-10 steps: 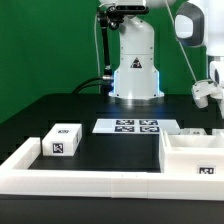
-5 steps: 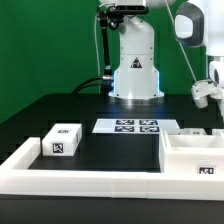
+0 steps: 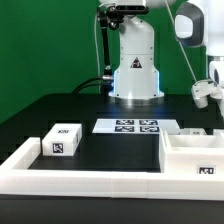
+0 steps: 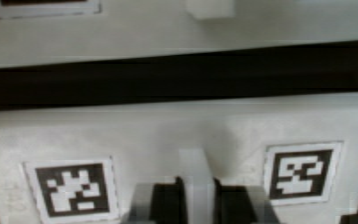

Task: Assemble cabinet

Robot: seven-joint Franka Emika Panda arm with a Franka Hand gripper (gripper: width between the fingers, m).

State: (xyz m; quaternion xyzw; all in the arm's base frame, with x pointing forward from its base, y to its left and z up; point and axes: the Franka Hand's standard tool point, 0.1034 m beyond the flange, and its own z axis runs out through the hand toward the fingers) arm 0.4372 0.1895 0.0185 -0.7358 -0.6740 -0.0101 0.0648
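Observation:
In the wrist view my gripper [image 4: 192, 200] has its two dark fingers [image 4: 165, 203] close together with a thin white strip between them. They seem shut on the thin handle in the middle of a white cabinet part [image 4: 176, 135] that carries two square tags, one on each side of the fingers. In the exterior view the gripper [image 3: 206, 93] hangs at the far right, above the large open white cabinet box [image 3: 192, 156], and is partly cut off by the frame edge. A small white tagged box [image 3: 62, 141] lies at the exterior view's left.
The marker board [image 3: 127, 126] lies flat on the black table in front of the robot base [image 3: 134, 70]. A long low white rail [image 3: 85, 181] runs along the front and up the left side. Another white tagged piece [image 4: 51, 10] shows beyond a dark gap.

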